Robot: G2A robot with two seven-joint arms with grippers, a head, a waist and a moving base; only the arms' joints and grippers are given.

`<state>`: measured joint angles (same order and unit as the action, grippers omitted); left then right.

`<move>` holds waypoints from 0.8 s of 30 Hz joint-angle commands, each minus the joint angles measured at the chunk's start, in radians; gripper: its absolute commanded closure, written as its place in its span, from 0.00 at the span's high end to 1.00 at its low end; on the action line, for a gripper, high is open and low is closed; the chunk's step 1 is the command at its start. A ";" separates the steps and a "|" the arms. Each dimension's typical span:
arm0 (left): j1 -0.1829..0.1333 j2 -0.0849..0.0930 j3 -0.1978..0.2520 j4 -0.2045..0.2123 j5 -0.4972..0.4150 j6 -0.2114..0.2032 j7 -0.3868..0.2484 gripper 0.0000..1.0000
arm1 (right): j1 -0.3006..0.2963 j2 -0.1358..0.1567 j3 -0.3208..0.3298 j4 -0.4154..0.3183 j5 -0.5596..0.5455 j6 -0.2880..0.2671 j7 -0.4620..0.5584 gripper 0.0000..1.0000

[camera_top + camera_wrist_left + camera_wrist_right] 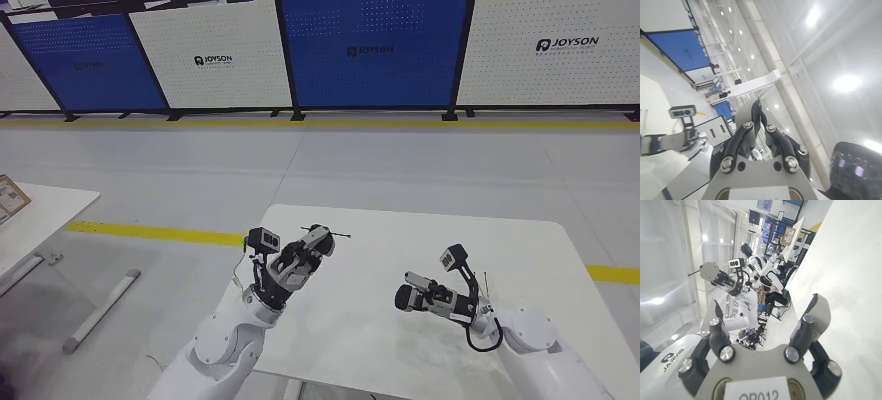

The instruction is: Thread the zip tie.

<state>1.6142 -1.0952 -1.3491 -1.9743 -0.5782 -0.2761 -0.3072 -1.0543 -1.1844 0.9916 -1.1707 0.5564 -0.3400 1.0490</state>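
A thin black zip tie [340, 235] sticks out sideways from my left gripper [318, 240], which is raised above the left part of the white table [420, 330] and shut on it. In the left wrist view the left gripper [757, 106] points at the ceiling with its pads pressed together. The right wrist view has the left gripper [709, 271] farther off, and the zip tie [693, 273] pokes out of it as a fine dark line. My right gripper [405, 297] hovers over the table's right half, facing the left one. The right gripper [766, 302] is open with nothing between its fingers.
The white table [848, 275] is bare under the arms. A second white table [40, 220] stands off to the left across a strip of floor. Blue and white panels [370, 50] line the far side of the room.
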 commanded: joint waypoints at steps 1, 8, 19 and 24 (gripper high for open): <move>-0.008 -0.001 0.016 0.027 0.062 0.041 0.008 0.00 | 0.000 0.000 0.000 0.000 0.000 0.000 0.000 1.00; -0.039 -0.005 0.072 0.116 0.200 0.066 0.007 0.00 | 0.000 0.000 0.000 0.000 0.000 0.000 0.000 1.00; -0.041 -0.006 0.076 0.120 0.198 0.066 0.010 0.00 | 0.000 0.000 0.000 0.000 0.000 0.000 0.000 1.00; -0.041 -0.006 0.076 0.120 0.198 0.066 0.010 0.00 | 0.000 0.000 0.000 0.000 0.000 0.000 0.000 1.00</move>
<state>1.5734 -1.1015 -1.2727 -1.8540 -0.3807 -0.2102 -0.2969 -1.0543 -1.1844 0.9916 -1.1707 0.5564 -0.3400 1.0490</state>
